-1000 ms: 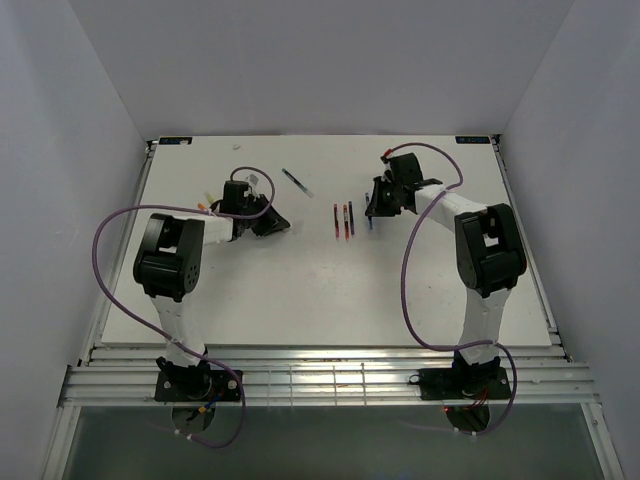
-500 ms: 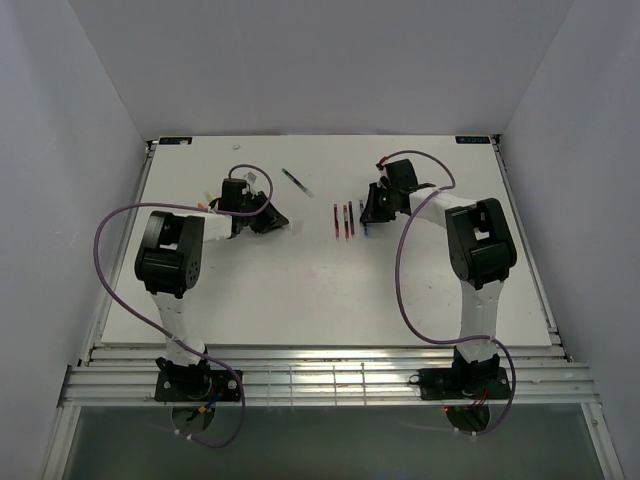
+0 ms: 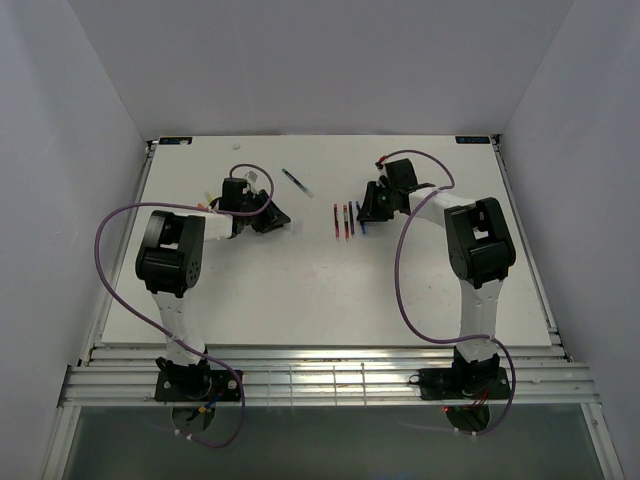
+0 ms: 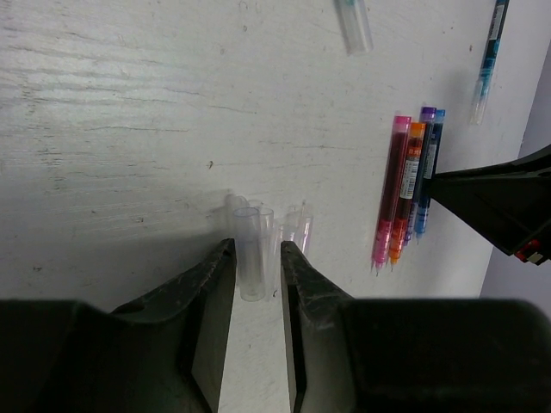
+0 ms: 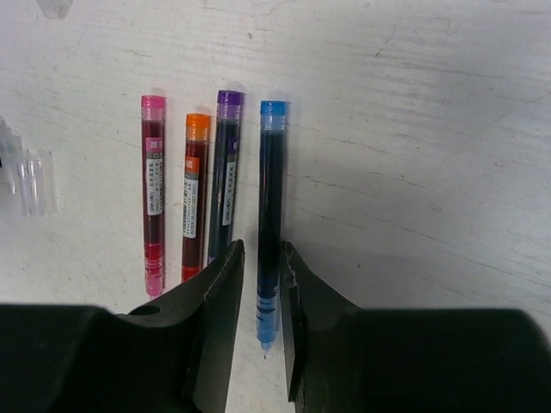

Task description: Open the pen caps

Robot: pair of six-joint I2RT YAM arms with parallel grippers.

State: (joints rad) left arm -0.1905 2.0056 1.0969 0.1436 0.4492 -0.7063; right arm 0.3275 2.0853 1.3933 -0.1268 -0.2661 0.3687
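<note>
four pens (image 3: 346, 220) well inside table edges (image 3: 320, 343)

You have a row of four pens (image 5: 194, 215) lying side by side on the worktop (image 3: 300, 290). It is about midway between the left and right edges, in the far half, and each pen runs from far to near. The right gripper (image 5: 261, 249) sits at the row's right end, with the rightmost pen (image 5: 271, 198) between its fingers. Toward the left edge, apart from the row, you see a cluster of caps (image 5: 33, 182). The left gripper (image 4: 256, 247) is beside the cluster, with a single cap (image 4: 252, 228) between its fingers. Nearer the far edge lies a lone pen (image 3: 297, 182), between cluster and row. A loose cap (image 4: 354, 26) lies apart from it.
</note>
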